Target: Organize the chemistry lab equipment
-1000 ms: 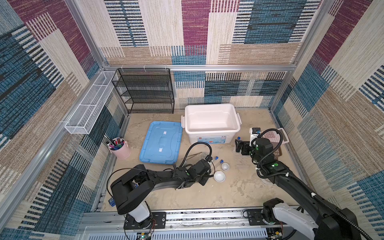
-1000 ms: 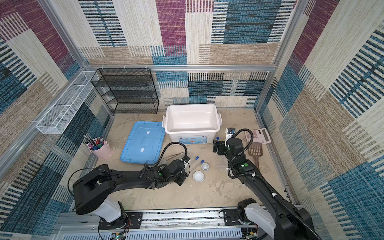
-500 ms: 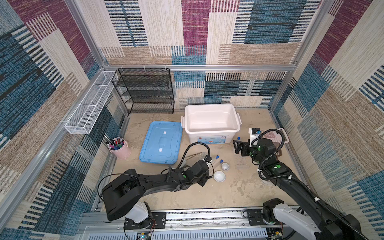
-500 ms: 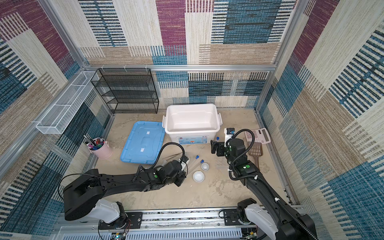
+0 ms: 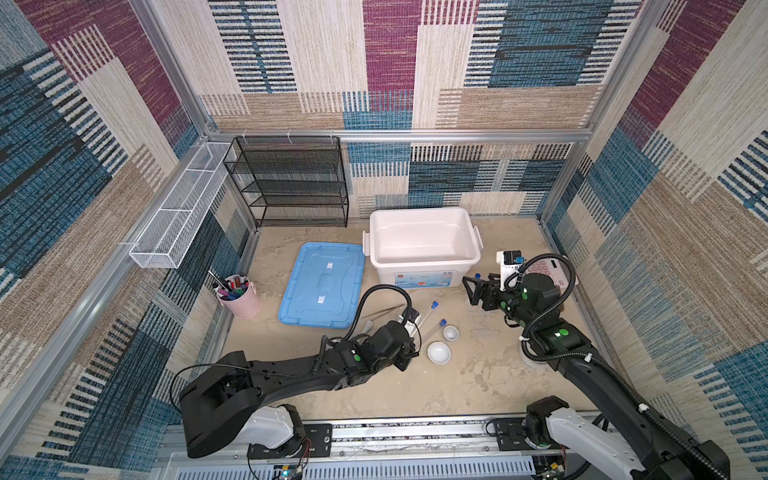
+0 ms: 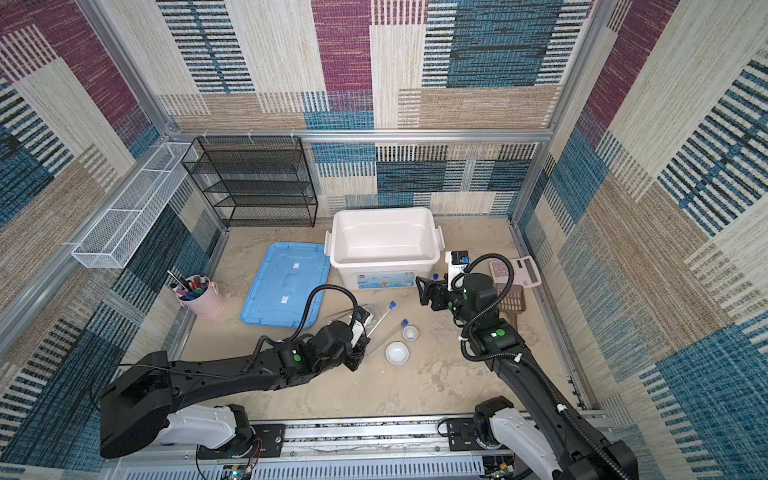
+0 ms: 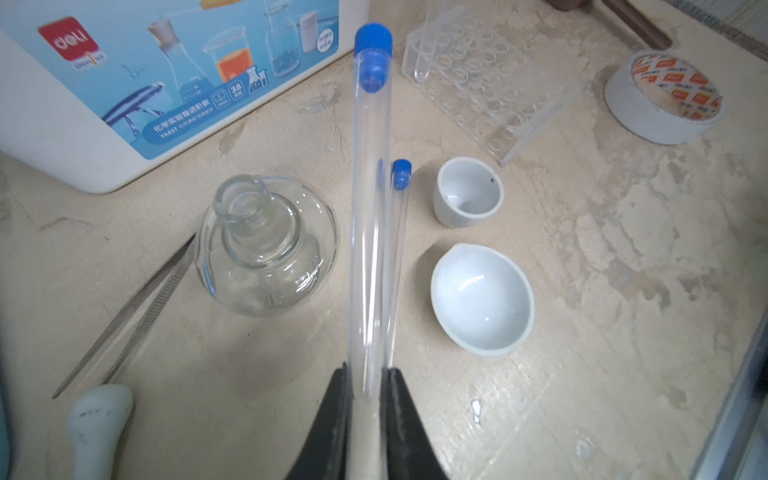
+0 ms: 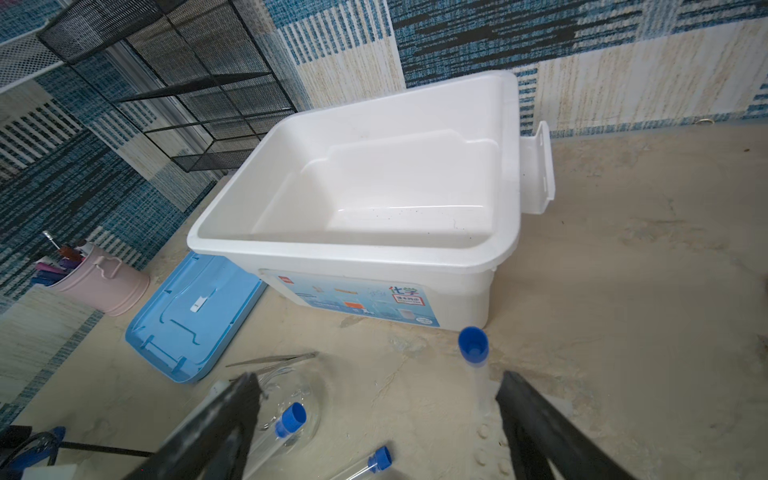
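My left claw (image 7: 368, 374) stayed clenched on blue-capped test tube (image 7: 370, 166), now tipped up — my right claw (image 8: 379, 380), jaws spread, rose and edged left; storage bin (image 8: 332, 249) still empty.

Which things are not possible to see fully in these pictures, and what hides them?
Left gripper: its wrist covers it in both top views; the left wrist view shows it shut on the held test tube.
Pestle: cut off by the left wrist view's bottom edge.
Calculator: partly behind the right arm in a top view.
Clear rack: clear in the left wrist view, too faint in both top views.
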